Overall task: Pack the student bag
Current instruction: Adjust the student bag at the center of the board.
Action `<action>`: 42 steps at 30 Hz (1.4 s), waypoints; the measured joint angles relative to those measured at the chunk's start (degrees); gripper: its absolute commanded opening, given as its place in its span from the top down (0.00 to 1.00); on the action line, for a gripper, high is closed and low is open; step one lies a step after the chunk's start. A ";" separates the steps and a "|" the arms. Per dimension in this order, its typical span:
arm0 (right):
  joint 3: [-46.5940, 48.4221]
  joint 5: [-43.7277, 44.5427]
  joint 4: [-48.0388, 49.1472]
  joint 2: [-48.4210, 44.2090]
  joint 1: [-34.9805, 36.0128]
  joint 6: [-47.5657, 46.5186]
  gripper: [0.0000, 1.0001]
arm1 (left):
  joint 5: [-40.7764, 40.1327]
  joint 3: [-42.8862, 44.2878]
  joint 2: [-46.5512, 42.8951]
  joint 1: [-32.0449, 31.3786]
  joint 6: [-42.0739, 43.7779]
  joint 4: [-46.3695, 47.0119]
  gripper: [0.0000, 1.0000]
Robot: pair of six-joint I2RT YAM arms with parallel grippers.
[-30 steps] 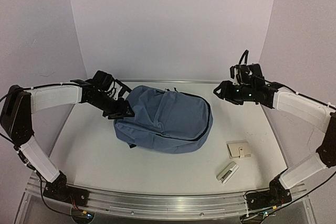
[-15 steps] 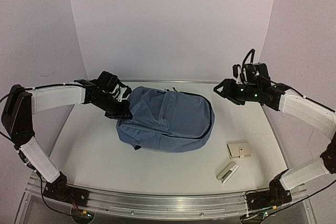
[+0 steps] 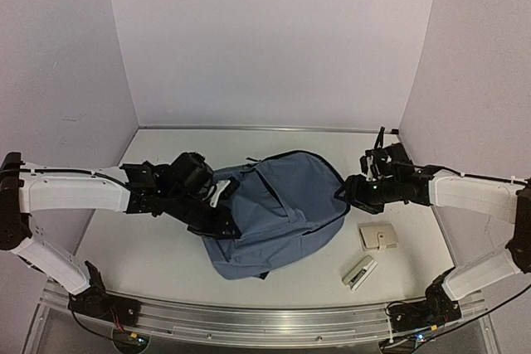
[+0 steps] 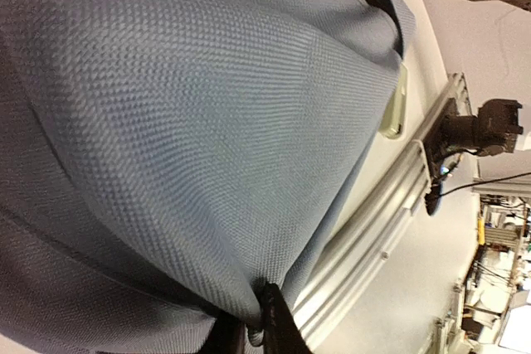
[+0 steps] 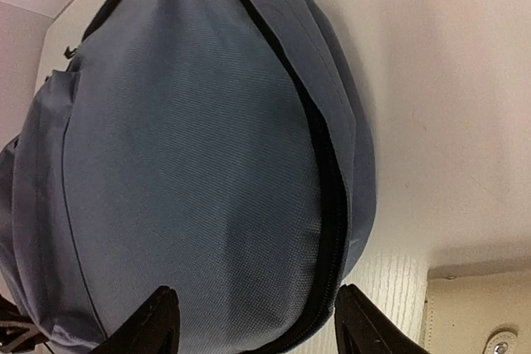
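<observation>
Backpack [image 3: 278, 213]: blue, lying mid-table [image 3: 149, 246]; black zipper [image 5: 328, 205] runs along its 3 o'clock rim.
Left gripper [image 3: 222, 215]: at the backpack's 9 o'clock edge, pressed together on a fold of fabric.
Right gripper [image 3: 353, 192]: at the backpack's 3 o'clock edge, fingers spread beside the zipper.
Wallet [image 3: 377, 236]: tan, 4 o'clock of the backpack, apart.
White case [image 3: 360, 272]: near the wallet, at its 7 o'clock.

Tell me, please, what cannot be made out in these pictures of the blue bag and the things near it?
1. Inside of the student bag: in every view its own fabric covers it.
2. Fingertips of the left pincer: in the left wrist view they are cut by the bottom edge and wrapped in bag fabric.
3. Small white item: top view, too small to identify.
4. Beige case: right wrist view, cut off by the corner.
</observation>
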 measured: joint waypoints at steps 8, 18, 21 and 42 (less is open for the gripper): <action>-2.19 3.20 0.39 0.01 0.20 1.28 0.43 | -0.70 0.15 -6.23 -2.61 -4.43 0.57 0.41; -3.57 3.52 4.28 0.19 0.64 3.08 0.62 | -8.03 11.71 -6.72 10.99 5.50 -6.46 0.22; -3.74 3.49 5.38 0.33 0.84 3.68 0.70 | -9.10 14.68 -1.64 12.15 10.23 -7.10 0.20; -3.44 3.76 9.83 6.25 1.42 4.25 1.00 | -15.78 26.91 18.51 12.48 20.49 -12.82 0.84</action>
